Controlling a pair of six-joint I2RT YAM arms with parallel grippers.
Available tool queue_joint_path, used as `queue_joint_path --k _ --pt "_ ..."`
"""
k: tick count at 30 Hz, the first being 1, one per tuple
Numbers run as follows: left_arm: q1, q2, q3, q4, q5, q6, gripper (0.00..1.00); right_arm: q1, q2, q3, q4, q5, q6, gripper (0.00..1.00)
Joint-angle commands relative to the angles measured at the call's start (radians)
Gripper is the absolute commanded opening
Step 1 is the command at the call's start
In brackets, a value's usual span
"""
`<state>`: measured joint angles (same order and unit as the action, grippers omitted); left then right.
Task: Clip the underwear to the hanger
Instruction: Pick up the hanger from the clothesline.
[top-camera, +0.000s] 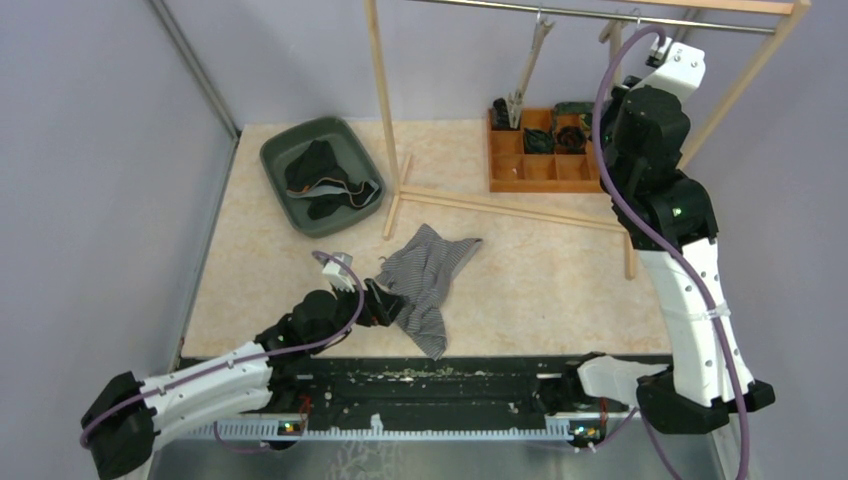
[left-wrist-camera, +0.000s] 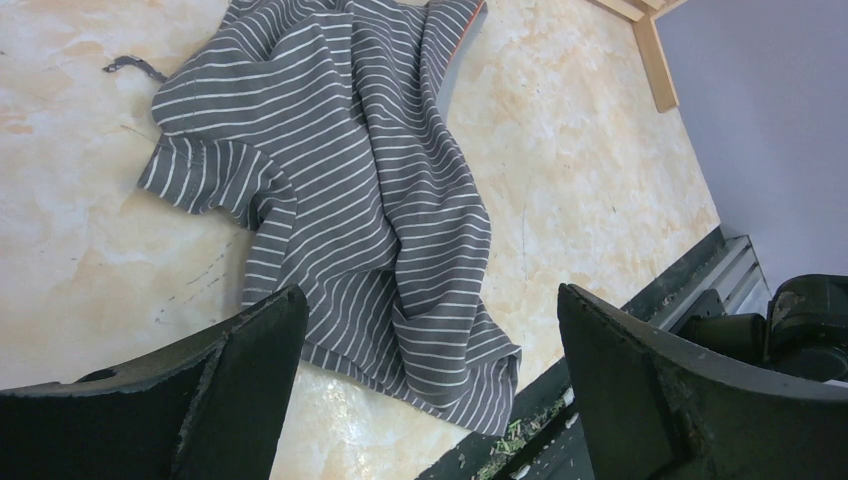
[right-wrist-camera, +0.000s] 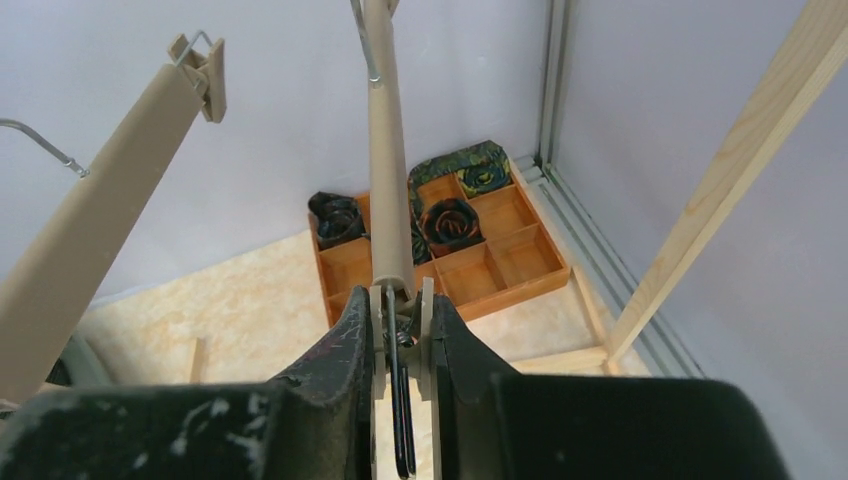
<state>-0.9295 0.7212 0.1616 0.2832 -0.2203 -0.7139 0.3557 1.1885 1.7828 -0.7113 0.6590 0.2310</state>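
Grey striped underwear (top-camera: 428, 275) is lying loose on the table (top-camera: 540, 290), centre of the top view, not yet clipped. The left gripper (top-camera: 385, 300) is hovering wide open beside it, empty. At upper right, the right gripper (right-wrist-camera: 400, 340) is squeezing the clip (right-wrist-camera: 425, 310) of the hanger (right-wrist-camera: 388, 180); lifting and clipping are remaining.

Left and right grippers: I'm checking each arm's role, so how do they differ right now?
The left gripper is open and empty; the right gripper is shut on the clip end of the hanger. The left gripper sits low by the striped underwear on the table; the right gripper is raised at the rail. Both are black.
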Motion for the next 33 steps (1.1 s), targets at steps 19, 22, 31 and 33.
queue_joint_path --k 19,22,31,33 --pt "0.003 0.029 -0.009 0.027 0.010 -0.016 0.99 -0.009 -0.096 -0.025 0.211 -0.030 -0.024 0.00" --pt "0.002 0.027 -0.009 0.029 0.009 -0.011 0.99 -0.009 -0.113 -0.035 0.222 -0.033 -0.022 0.00" --pt "0.002 0.038 -0.002 0.036 0.006 0.001 0.99 -0.008 -0.176 -0.055 0.223 -0.049 -0.016 0.00" --pt "0.002 0.043 0.000 0.038 0.006 0.001 0.99 -0.009 -0.187 -0.060 0.214 -0.051 -0.012 0.00"
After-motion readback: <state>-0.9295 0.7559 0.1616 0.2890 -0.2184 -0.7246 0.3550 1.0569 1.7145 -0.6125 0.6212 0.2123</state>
